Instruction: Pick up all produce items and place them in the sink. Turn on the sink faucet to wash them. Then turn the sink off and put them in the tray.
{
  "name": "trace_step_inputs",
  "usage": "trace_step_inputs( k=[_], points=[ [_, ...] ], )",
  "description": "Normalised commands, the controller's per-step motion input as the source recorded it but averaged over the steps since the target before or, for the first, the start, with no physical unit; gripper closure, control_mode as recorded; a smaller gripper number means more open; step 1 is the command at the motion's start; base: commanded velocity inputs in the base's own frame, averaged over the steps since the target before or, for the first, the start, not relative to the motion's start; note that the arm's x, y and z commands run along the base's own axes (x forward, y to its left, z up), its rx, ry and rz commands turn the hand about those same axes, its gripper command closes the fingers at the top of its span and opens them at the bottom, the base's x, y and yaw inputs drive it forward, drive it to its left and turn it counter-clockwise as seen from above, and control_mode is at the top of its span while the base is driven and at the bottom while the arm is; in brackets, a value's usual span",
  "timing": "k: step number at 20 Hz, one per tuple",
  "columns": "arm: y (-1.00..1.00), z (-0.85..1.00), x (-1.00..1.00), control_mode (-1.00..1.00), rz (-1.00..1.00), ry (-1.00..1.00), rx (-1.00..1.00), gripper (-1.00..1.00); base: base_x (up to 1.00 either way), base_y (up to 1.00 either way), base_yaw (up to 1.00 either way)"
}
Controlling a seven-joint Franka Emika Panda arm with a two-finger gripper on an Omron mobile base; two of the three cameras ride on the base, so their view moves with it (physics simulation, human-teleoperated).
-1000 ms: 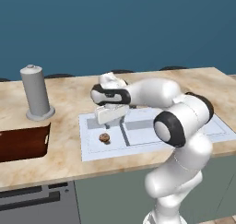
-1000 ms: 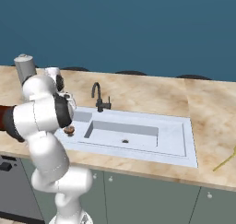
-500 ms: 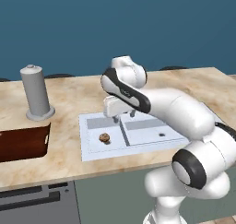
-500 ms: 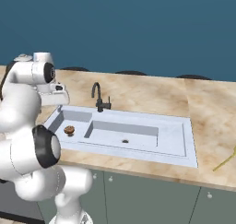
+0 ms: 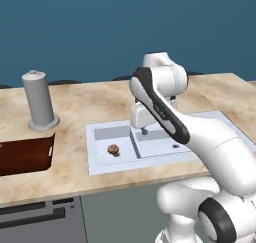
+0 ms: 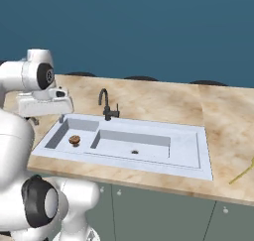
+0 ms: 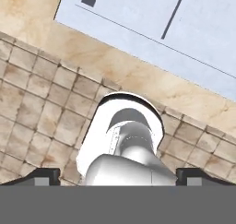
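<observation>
A tan-brown mottled produce item [image 5: 113, 149] [image 6: 74, 140] lies loose in the left basin of the pale sink [image 5: 99, 168] [image 6: 198, 158]. My gripper [image 5: 143, 131] [image 6: 48, 120] hangs above the sink's left part, to the right of the item and apart from it. It is open, with nothing between its fingers; in the hand view the two tips of the gripper [image 7: 119, 176] stand wide apart. The black sink faucet [image 6: 105, 106] stands at the sink's back rim. The reddish-brown tray [image 5: 25, 156] lies on the counter to the left.
A tall grey cylinder [image 5: 39, 101] stands behind the tray. A thin yellow stick [image 6: 243, 171] lies on the counter at the far right. My own arm crosses the right half of the sink in the left base view. The hand view looks down past the counter's front edge [image 7: 138, 73] to tiled floor.
The arm has swung up and to the right, lifting the open gripper away from the brown item, which stays in the left basin.
</observation>
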Motion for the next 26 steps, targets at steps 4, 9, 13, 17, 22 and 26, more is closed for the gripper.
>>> trace_step_inputs(
  k=[4,9,13,17,22,26],
  points=[
    [-0.20,0.00,-0.65,-1.00,-0.11,-0.15,0.00,-1.00,0.00,0.00,0.00],
    [-0.14,-0.07,-0.11,-1.00,-0.11,-0.08,0.00,-1.00,0.00,0.00,0.00],
    [-0.07,-0.13,0.00,-1.00,-0.11,0.00,0.00,-1.00,0.00,0.00,0.00],
    [-0.54,-0.02,-0.34,-1.00,-0.14,0.00,0.00,-1.00,0.00,0.00,0.00],
    [-0.81,0.00,-0.22,-1.00,-0.09,0.00,0.00,-1.00,0.00,0.00,0.00],
    [-0.98,0.00,0.00,-1.00,-0.09,0.00,0.00,-1.00,0.00,0.00,0.00]
  ],
)
